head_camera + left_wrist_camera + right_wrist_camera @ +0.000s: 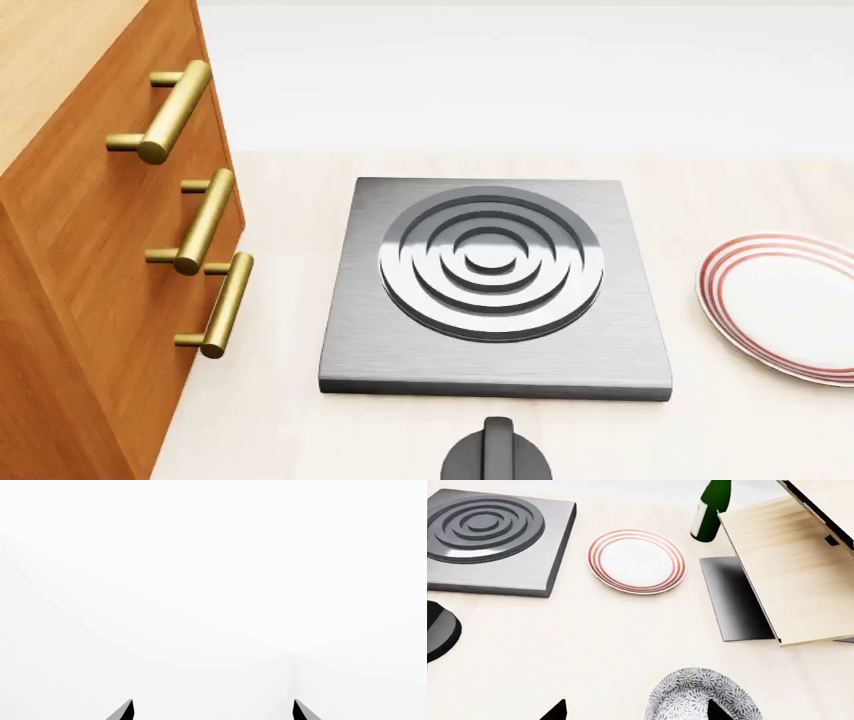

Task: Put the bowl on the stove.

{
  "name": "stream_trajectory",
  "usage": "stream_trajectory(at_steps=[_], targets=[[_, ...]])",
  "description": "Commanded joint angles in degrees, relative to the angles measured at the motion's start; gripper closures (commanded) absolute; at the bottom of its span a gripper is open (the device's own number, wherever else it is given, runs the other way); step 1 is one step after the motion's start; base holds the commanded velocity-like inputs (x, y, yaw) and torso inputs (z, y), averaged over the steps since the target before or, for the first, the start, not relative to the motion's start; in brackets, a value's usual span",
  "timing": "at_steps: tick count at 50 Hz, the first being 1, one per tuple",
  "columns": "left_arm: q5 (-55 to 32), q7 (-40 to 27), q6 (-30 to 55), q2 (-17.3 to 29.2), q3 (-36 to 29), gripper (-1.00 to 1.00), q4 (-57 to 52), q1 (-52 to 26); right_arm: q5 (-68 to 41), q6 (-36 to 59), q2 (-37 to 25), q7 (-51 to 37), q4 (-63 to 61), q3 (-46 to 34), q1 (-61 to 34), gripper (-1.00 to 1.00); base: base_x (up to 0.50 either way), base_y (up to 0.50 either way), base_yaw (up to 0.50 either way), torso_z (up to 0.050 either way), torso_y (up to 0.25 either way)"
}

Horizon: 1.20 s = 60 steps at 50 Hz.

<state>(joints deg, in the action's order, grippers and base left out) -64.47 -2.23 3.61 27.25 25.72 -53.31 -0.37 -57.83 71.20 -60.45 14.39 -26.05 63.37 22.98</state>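
A small deep ceramic bowl, white with dense blue-grey floral speckle, sits on the pale wooden counter directly below the right gripper. Its jaws are spread, one dark tip outside the bowl's rim and one over it, and nothing is pinched yet. The square dark grey metal stove with its raised ring burner lies well apart from the bowl, to the left of a flat white plate with red rings.

The risks, as I judge them: closing on a curved, glazed rim could let the bowl slip or tip, and carrying it low toward the stove could clip the plate or the black round knob just in front of the slab.

The head view shows the stove, the knob, the plate's edge and a wooden drawer cabinet with brass handles — but no bowl and no arms. Only the right wrist view shows the bowl, plus a green bottle and a light wooden box. The left wrist view shows blank white past the left gripper, jaws spread and empty.
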Motion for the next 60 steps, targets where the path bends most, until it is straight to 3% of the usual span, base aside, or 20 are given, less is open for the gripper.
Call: stream_trajectory(at_steps=[1, 27, 45, 60], targets=[[1.9, 1.5, -0.3, -1.0, 1.0, -1.00, 0.7, 0.1, 2.9, -4.3, 2.4, -0.9, 1.2, -6.1, -1.2, -1.00, 0.00, 0.00, 0.00, 0.000, 0.000], [2.0, 1.4, -0.8, -0.8, 0.4, -1.00, 0.5, 0.3, 11.9, -13.0, 4.6, -5.1, 7.7, -17.5, -2.7, -1.00, 0.00, 0.00, 0.00, 0.000, 0.000], [2.1, 1.4, -1.0, -0.6, 0.0, -1.00, 0.8, 0.3, 14.8, -17.7, 6.0, -7.7, 12.9, -32.1, -10.4, -1.00, 0.00, 0.00, 0.00, 0.000, 0.000], [2.2, 1.5, -1.2, -0.6, -0.3, -1.00, 1.0, 0.5, 14.8, -16.9, 6.6, -8.6, 14.8, -35.3, -12.6, -1.00, 0.00, 0.00, 0.00, 0.000, 0.000]])
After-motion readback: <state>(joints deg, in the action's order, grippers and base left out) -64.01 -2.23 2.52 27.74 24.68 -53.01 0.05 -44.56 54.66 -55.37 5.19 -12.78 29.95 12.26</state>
